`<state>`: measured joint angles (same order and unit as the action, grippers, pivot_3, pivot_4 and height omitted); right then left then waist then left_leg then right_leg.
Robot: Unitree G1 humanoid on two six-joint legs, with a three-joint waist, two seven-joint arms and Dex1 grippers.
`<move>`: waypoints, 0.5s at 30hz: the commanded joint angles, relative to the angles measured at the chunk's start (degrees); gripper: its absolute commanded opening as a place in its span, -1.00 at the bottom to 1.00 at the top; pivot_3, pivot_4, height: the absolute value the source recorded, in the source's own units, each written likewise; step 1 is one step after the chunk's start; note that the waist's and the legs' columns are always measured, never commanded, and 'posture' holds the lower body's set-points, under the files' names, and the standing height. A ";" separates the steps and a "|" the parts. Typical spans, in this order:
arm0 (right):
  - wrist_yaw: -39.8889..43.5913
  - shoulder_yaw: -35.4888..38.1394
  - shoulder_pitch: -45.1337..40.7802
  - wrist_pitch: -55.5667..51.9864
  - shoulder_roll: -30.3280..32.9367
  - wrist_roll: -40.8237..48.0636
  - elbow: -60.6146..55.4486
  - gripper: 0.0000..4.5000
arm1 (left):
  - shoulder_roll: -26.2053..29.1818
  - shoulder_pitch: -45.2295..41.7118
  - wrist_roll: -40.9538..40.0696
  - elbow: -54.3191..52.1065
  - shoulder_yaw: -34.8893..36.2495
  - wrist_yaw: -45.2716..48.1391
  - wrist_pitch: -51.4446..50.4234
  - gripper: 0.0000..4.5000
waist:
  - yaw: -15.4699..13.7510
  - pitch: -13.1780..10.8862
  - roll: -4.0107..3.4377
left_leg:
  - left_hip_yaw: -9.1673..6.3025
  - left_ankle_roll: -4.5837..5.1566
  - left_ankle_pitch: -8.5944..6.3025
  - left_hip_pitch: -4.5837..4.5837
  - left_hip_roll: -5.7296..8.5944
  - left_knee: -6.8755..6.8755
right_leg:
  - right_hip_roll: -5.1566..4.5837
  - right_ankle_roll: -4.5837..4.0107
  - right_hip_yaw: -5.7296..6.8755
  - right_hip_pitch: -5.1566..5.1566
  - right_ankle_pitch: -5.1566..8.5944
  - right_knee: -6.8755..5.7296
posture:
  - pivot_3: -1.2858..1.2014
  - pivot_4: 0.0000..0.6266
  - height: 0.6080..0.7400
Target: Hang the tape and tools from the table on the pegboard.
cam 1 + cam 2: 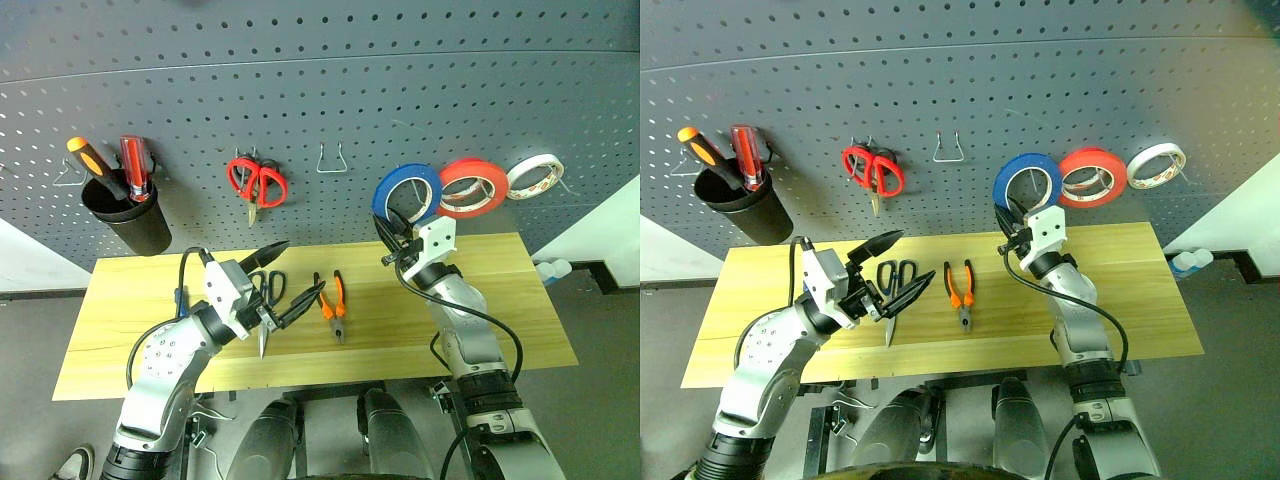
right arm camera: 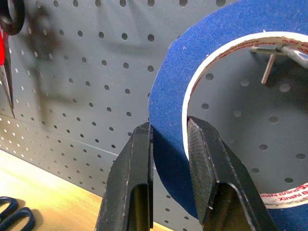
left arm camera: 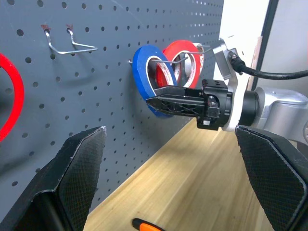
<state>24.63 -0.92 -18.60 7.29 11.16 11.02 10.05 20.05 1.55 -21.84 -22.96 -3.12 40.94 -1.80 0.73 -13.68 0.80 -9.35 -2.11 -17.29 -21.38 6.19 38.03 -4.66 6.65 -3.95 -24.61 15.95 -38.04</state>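
Right of centre, the right gripper (image 2: 168, 144) clamps the lower band of the blue ring-shaped tape roll (image 1: 405, 192) against the dark grey perforated pegboard (image 1: 300, 90); the left gripper (image 1: 292, 275) gapes empty.

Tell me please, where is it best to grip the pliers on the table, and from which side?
Probably from above, closing across both orange-and-black handles. The pliers lie flat on the wooden table, handles toward the pegboard, jaws toward the robot. The handles are the widest part; the steel scissors lie apart. The open left gripper is nearest.
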 commanded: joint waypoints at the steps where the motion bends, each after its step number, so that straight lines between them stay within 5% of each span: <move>1: 2.09 -0.57 0.70 -7.19 -0.67 3.12 -1.20 -0.71 | 0.24 0.20 0.10 -0.82 0.54 -0.33 1.21 1.00 | 0.00 0.00 0.01 | 0.00 0.01 0.00 0.00 0.00 0.00 | 0.00 0.00 0.00 0.00 0.00 0.00 | 0.09 -0.30 0.70; 11: 0.35 -0.02 0.52 -8.04 0.06 0.60 -1.82 0.76 | 0.29 0.44 0.58 -0.17 0.49 -0.71 1.56 1.00 | -0.04 0.01 0.02 | -0.02 0.05 -0.03 0.00 -0.01 -0.01 | 0.01 -0.02 0.00 -0.01 -0.01 0.00 | 0.09 -0.33 0.70; 15: -0.13 -0.25 2.45 -11.17 1.11 -0.51 -5.25 0.76 | 1.20 1.58 0.38 -0.69 0.75 -0.66 0.34 1.00 | -0.09 0.01 0.02 | -0.01 0.04 -0.02 0.00 0.00 0.00 | 0.00 -0.01 0.00 -0.01 -0.01 0.01 | 0.09 -0.34 0.70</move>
<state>24.84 -0.57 -17.64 -1.66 11.62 11.27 7.17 20.63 2.25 -21.48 -22.27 -3.14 40.33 -1.81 0.64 -13.66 0.82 -9.37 -2.07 -17.32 -21.39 6.19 38.02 -4.66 6.64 -3.95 -24.62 15.94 -38.02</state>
